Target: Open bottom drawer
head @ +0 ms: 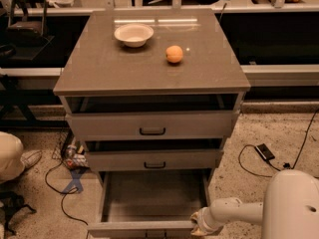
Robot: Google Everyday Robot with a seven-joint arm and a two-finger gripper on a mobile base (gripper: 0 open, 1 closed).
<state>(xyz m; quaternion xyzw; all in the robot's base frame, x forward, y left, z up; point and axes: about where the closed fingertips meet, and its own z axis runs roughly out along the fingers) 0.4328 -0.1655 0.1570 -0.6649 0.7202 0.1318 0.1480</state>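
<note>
The bottom drawer (154, 198) of the grey-brown cabinet stands pulled far out, its plain grey tray showing and its front (142, 229) at the lower edge of the view. The handle on that front is cut off by the frame edge. The middle drawer (154, 159) and the top drawer (152, 125) above it stand slightly out, each with a small black bar handle. My gripper (199, 224) is at the right end of the bottom drawer front, low in the view, on the end of the white arm (239, 212).
A white bowl (133, 34) and an orange (174, 54) sit on the cabinet top (149, 68). Cables and a blue piece (70, 183) lie on the floor left of the cabinet. A black device with a cord (264, 152) lies on the floor to the right. My white body (294, 205) fills the lower right.
</note>
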